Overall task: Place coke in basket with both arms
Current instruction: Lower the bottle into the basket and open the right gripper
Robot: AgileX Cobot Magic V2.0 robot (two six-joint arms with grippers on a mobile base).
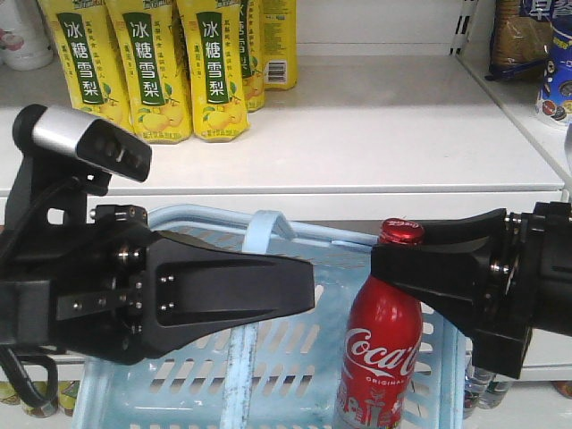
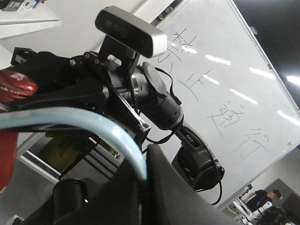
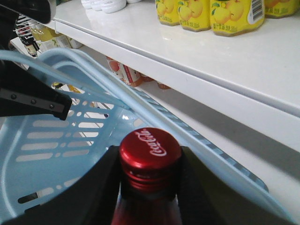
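The coke (image 1: 384, 349) is a slim red bottle held upright over the right part of the light blue basket (image 1: 295, 366); its base is cut off by the frame edge. My right gripper (image 1: 382, 264) comes in from the right and is shut on the bottle's neck just under the red cap (image 3: 150, 149); in the right wrist view its (image 3: 150, 161) black jaws press both sides of the neck. My left gripper (image 1: 308, 284) is shut on the basket's pale-blue band handle (image 1: 266, 228). That handle (image 2: 108, 123) arcs into the closed jaws of the left gripper (image 2: 146, 174).
Behind the basket runs a white shelf (image 1: 375, 143) with yellow pear-drink bottles (image 1: 147, 71) at its back left. Snack packets (image 1: 536, 45) stand on the right shelf. Cans (image 3: 126, 72) sit on a lower shelf under the white ledge. A whiteboard (image 2: 225, 89) fills the upper right of the left wrist view.
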